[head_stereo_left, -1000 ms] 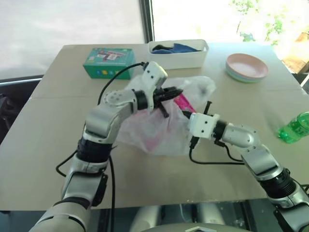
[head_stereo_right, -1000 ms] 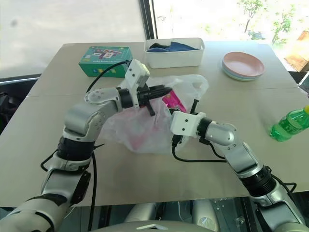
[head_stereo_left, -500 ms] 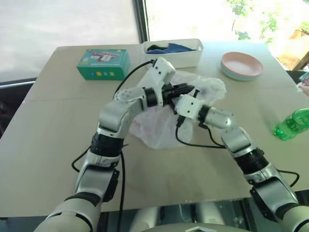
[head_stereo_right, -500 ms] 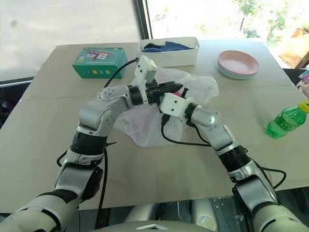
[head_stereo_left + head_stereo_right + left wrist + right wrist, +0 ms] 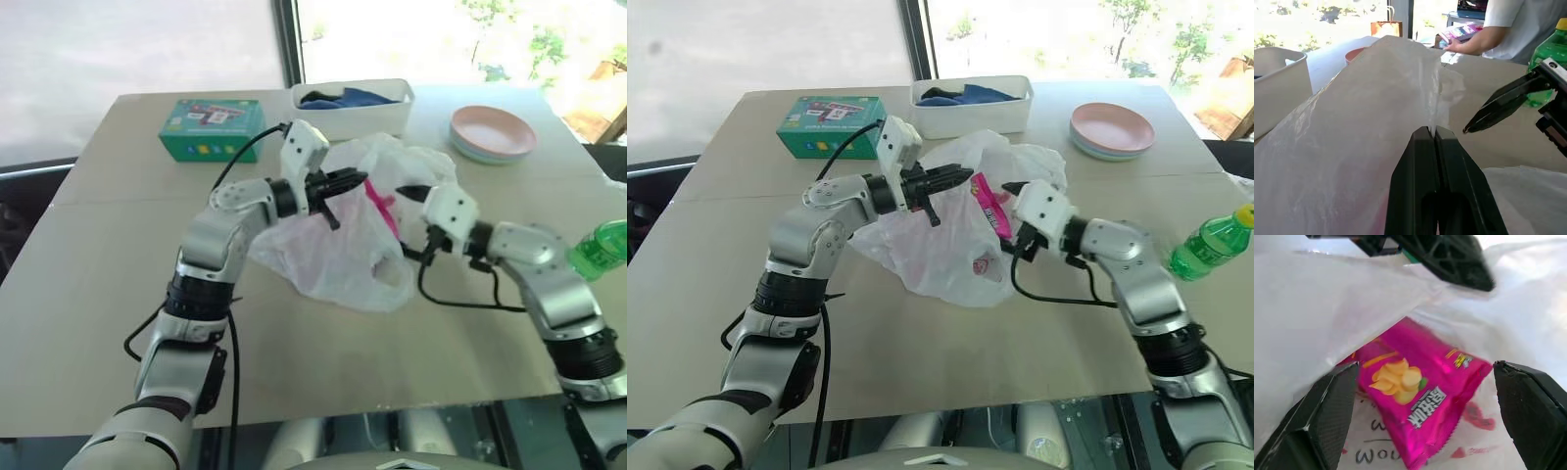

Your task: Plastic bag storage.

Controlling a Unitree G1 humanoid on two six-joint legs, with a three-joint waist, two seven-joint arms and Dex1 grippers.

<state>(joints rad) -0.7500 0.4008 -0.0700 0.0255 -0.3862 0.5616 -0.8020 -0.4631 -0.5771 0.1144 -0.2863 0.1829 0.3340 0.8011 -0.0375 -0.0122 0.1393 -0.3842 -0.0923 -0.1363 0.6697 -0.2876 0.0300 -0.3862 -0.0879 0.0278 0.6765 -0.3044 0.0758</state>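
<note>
Above table [image 5: 118, 294], left gripper [image 5: 361, 179] pinching plastic bag [image 5: 333, 255]

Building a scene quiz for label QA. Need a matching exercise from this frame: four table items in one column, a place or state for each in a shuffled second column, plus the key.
Things:
1. translucent white plastic bag
2. shiny magenta snack packet
3. green plastic bottle
4. stack of pastel plates

Places or states:
A. far right part of the table, beside the white bin
B. pinched in the shut left end effector
C. at the table's right edge
D. lying inside the bag's opening

Pairs: 1-B, 2-D, 3-C, 4-A
</note>
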